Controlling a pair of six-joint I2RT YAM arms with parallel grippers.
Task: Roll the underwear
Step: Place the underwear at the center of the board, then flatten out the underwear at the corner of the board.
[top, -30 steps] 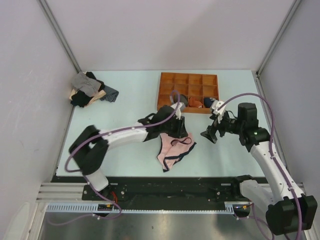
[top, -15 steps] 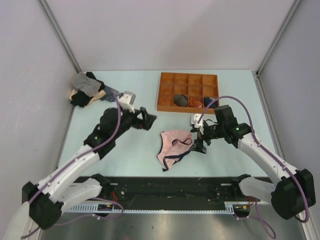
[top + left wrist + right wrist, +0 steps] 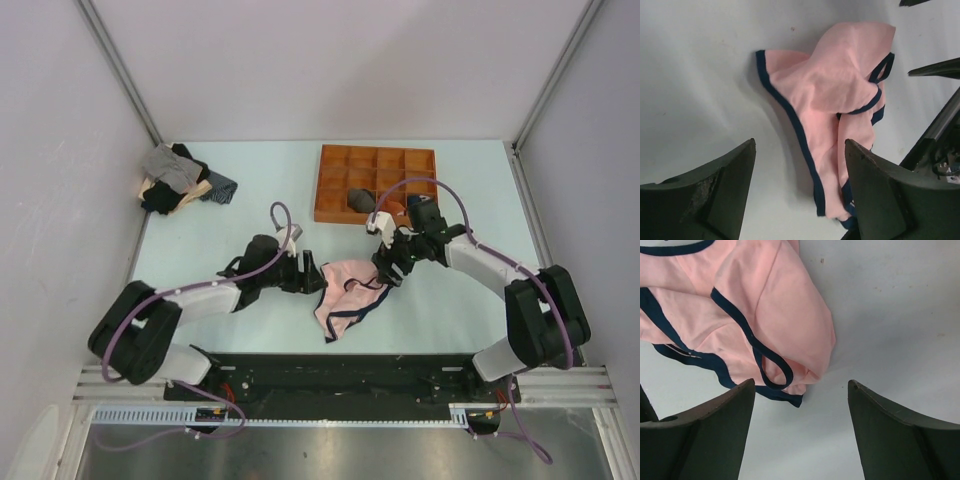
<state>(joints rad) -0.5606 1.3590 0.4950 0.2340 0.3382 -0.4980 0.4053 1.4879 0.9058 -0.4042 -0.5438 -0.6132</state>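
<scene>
Underwear (image 3: 345, 291) is lying crumpled on the table (image 3: 250, 205), mid-table, a bit in front of the orange tray (image 3: 375, 160). It's pink with navy edging and partly folded over on itself. Left gripper (image 3: 314, 277) is down low just at its left edge, and the right gripper (image 3: 386, 271) is at its upper right corner. Both have their jaws spread wide and neither has hold of anything. The fabric just lies loose on the table below them.
</scene>
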